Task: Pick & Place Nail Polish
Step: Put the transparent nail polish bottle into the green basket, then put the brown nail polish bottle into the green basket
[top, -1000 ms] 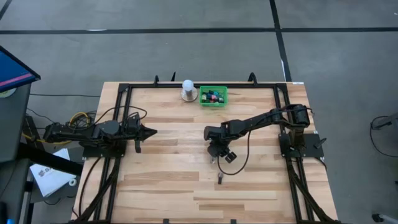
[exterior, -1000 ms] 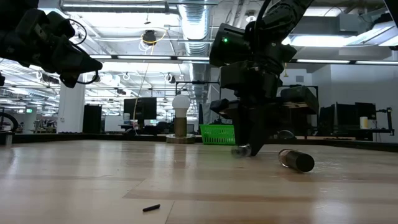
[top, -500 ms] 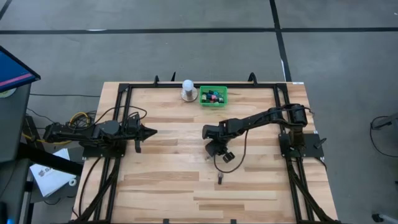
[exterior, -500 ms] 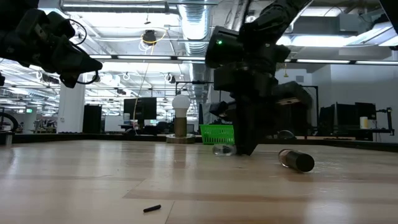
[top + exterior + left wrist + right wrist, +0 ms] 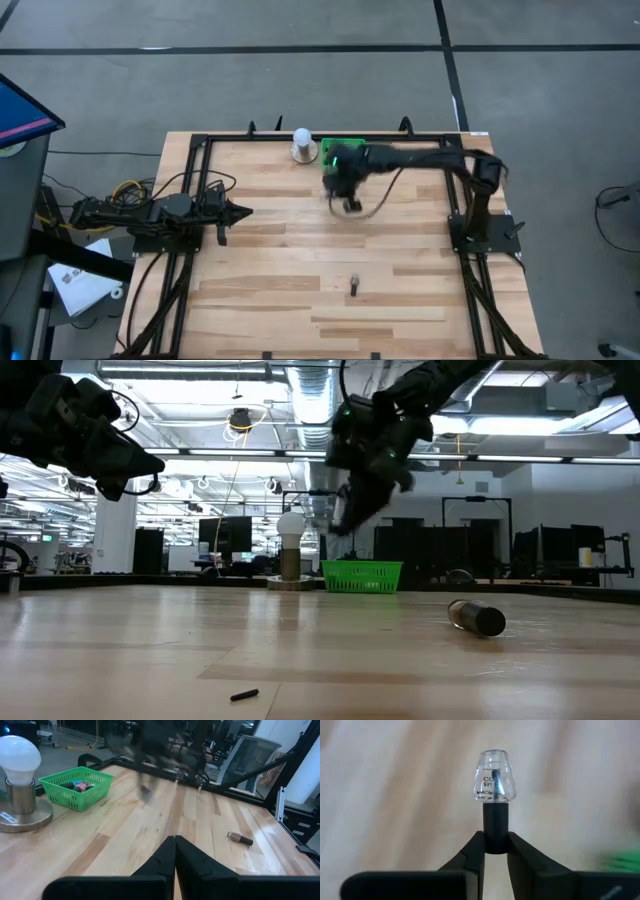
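Note:
My right gripper [image 5: 346, 203] is in the air just in front of the small green tray [image 5: 333, 147], shut on a clear nail polish bottle [image 5: 494, 775] with a dark cap. The tray holds several small bottles [image 5: 80, 784]. Another bottle [image 5: 354, 287] with a dark cap lies on its side on the table nearer the front; it also shows in the low view [image 5: 476, 617]. My left gripper [image 5: 243, 210] is shut and empty, held above the table's left side. My right gripper pinches the bottle's dark cap [image 5: 495, 827] between its two fingertips. The bottle lies in line with the fingers, its clear body sticking out past their free ends. The bottle is lifted clear of the table.
A white dome-topped object on a round base [image 5: 303, 146] stands just left of the green tray at the far edge. A tiny dark piece [image 5: 243, 695] lies on the wood near the front. Black frame rails [image 5: 190, 170] run along the table's sides.
My right gripper has risen from the middle of the table with the clear bottle and swung quickly toward the far edge, up to the green tray. The bottle, which lay at table level, is now lifted clear. The bottle lying near the front has stayed put.

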Motion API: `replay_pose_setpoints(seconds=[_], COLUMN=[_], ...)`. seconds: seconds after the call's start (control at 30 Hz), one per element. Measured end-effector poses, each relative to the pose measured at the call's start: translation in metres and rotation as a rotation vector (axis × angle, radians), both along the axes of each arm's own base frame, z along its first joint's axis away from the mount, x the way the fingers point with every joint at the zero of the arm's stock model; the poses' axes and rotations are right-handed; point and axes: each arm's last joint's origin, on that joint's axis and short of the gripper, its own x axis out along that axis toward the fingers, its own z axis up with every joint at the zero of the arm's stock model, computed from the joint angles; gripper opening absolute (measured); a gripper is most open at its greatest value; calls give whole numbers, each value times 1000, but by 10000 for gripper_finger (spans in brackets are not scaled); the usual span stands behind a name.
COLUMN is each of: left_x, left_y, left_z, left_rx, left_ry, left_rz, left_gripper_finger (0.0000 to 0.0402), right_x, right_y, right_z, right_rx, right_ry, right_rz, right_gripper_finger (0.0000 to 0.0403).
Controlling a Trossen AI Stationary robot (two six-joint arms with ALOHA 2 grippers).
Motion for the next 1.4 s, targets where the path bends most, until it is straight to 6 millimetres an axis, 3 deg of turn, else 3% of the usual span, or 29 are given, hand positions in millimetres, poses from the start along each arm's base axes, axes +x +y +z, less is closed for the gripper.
replay_pose_setpoints(seconds=[0.2,0.43,0.9,1.4], left_x=[0,-1,-1,-1], left_y=[0,0,0,0], left_z=[1,1,2,2], left_rx=[2,3,1,0], left_ry=[-11,-17,-23,-27], left_rz=[0,-1,4,4], left_gripper_finger=[0,0,0,0], right_x=[-32,-62,-60,-56], right_y=[-53,-105,-115,-116], right_z=[40,38,4,-6], right_rx=[-72,-141,-139,-175], right_ry=[-99,-49,86,124], right_rz=[-179,-373,-369,-366], right_gripper_finger=[51,51,52,100])
